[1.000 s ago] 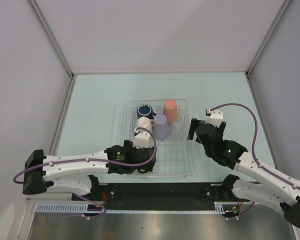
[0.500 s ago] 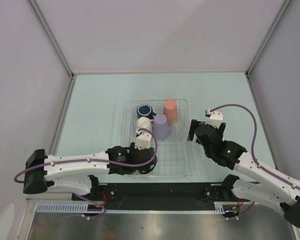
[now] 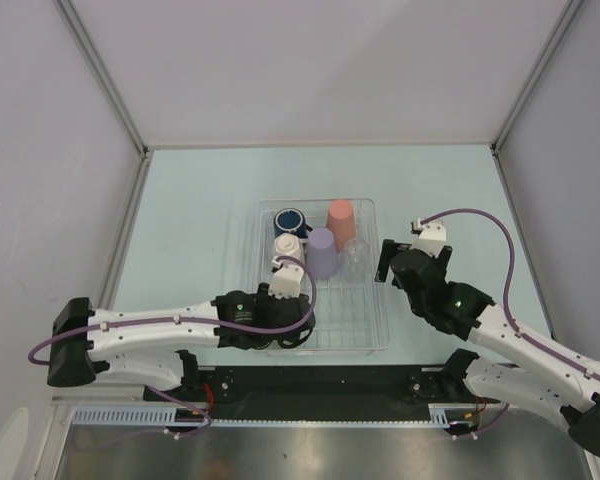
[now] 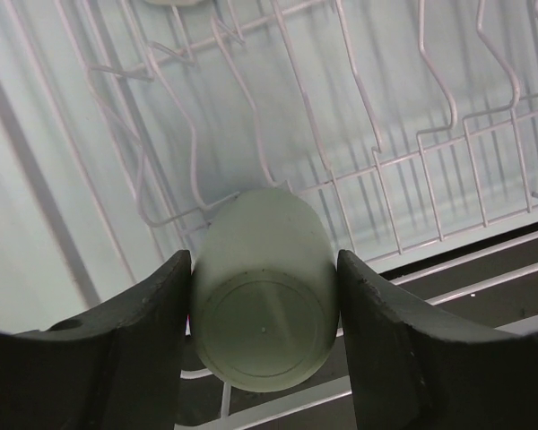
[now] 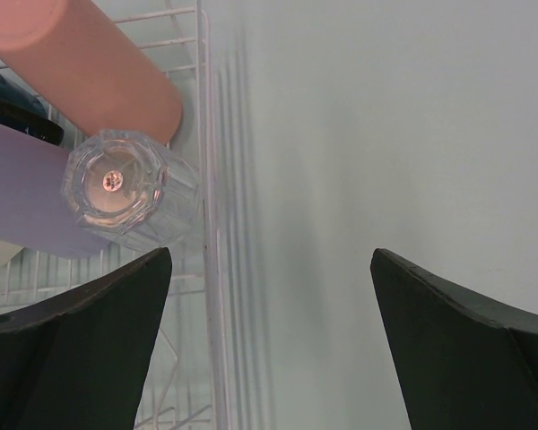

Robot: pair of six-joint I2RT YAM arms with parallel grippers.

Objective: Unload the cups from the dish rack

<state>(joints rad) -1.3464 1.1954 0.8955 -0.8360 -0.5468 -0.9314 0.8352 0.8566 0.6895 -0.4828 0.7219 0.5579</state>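
The sage green cup (image 4: 262,309) lies in the near left part of the dish rack (image 3: 376,325), bottom toward the left wrist camera. My left gripper (image 4: 264,262) is shut on it, one finger against each side. Further back in the rack stand a dark blue mug (image 3: 290,218), a salmon tumbler (image 3: 340,222), a lavender tumbler (image 3: 322,252), a cream mug (image 3: 287,245) and a clear glass (image 3: 355,255). My right gripper (image 5: 271,255) hangs open over the rack's right wall (image 5: 211,224), with the clear glass (image 5: 130,190) just ahead to its left.
The rack's wire grid (image 4: 386,161) rises in prongs around the green cup. Bare pale green table (image 3: 200,220) lies left, right and behind the rack. Grey walls enclose the table on three sides. The dark base rail (image 3: 320,385) runs along the near edge.
My left gripper has closed from open onto the sage green cup, and its wrist shifted slightly nearer. The right arm has stayed put.
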